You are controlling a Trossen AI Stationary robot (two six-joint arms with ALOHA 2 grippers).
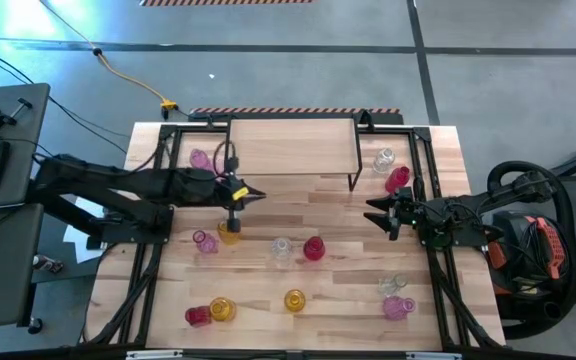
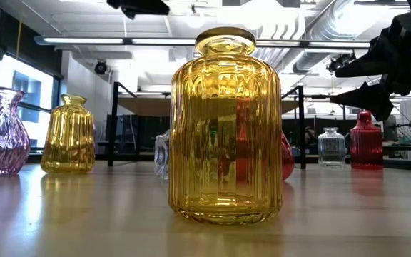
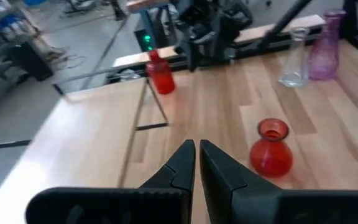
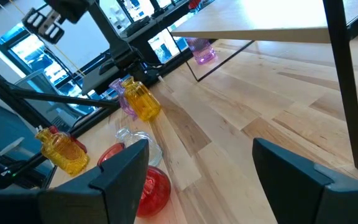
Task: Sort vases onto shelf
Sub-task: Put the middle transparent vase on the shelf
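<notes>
Sorting has not really begun: the shelf [image 1: 293,145] stands bare-topped, beyond and between the two sets of jaws, and all twelve vases are down on the bench [image 1: 348,325]. I count three amber, three pink, three red and three clear. The left jaws are pressed together with nothing between them, hanging high up, to the right of an amber vase [image 1: 229,233] that has a pink vase [image 1: 205,241] touching or nearly touching its side. The right jaws are spread wide and empty, with a red vase [image 1: 313,248] near, ahead of them. Judging from this, the step in hand is choosing a first vase; the left jaws must spread before taking hold of one.
</notes>
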